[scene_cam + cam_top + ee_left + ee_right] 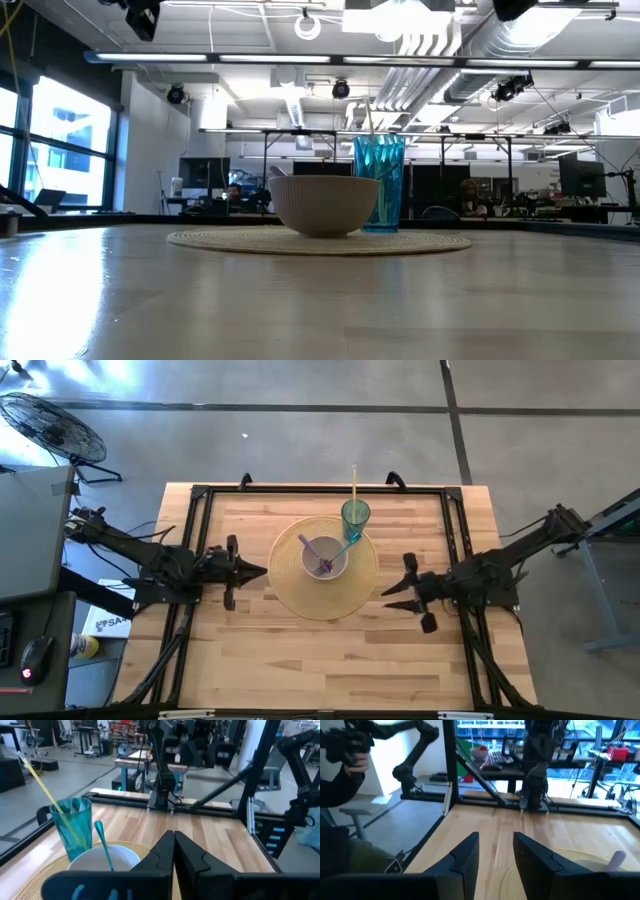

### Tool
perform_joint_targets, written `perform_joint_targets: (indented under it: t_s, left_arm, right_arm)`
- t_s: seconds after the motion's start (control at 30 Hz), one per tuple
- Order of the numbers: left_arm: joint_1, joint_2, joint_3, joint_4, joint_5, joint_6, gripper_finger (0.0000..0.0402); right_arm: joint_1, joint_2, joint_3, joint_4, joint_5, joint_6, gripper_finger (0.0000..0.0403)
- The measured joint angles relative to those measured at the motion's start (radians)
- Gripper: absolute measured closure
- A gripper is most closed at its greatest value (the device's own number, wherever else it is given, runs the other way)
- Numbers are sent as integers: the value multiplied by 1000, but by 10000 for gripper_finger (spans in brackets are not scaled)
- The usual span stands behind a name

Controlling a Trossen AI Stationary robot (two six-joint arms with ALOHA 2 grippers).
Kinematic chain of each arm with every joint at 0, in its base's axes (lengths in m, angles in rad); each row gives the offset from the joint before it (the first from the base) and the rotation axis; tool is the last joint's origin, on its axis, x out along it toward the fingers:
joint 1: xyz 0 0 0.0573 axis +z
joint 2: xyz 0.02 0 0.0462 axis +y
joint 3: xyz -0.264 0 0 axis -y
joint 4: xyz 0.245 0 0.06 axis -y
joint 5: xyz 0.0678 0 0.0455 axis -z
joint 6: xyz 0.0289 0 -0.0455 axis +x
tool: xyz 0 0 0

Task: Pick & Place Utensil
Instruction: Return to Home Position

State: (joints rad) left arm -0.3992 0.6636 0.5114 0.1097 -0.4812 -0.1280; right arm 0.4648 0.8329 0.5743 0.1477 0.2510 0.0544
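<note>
A white bowl (324,560) stands on a round woven placemat (290,592) at the table's middle. A purple utensil (318,555) lies in the bowl, and a teal utensil (102,845) leans in it with its handle toward the cup. Just behind the bowl, on the mat's far edge, stands a teal cup (355,515) with a yellow straw (353,480). My left gripper (262,571) hovers shut left of the mat, pointing at the bowl. My right gripper (390,598) hovers open right of the mat, nothing between its fingers (465,852).
Black frame rails (320,490) run along the table's far edge and both sides. Bare wood lies between the mat and the near edge. A fan (55,425) stands on the floor at the far left. A person (345,755) shows off the table in the right wrist view.
</note>
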Motion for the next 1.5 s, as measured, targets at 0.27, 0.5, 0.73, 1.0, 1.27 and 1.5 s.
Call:
perform_joint_targets:
  t_s: [0.27,0.5,0.73,1.0,1.27,1.5]
  left_arm:
    - [0,2,0,-24,25,-48,401]
    - [0,8,0,-28,18,-29,401]
    - [0,0,0,-32,19,-22,401]
    - [0,-129,-91,-27,76,-8,401]
    - [1,-249,-274,127,135,-15,401]
    - [0,-276,-331,134,245,-34,401]
  right_arm:
    - [-2,-176,0,-83,-73,-37,288]
    - [-96,-313,-117,45,-259,-26,288]
    - [-272,-506,-385,226,-366,42,288]
    - [-402,-796,-505,140,-492,77,288]
    - [-426,-819,-565,98,-477,69,288]
    - [-425,-819,-565,61,-466,60,288]
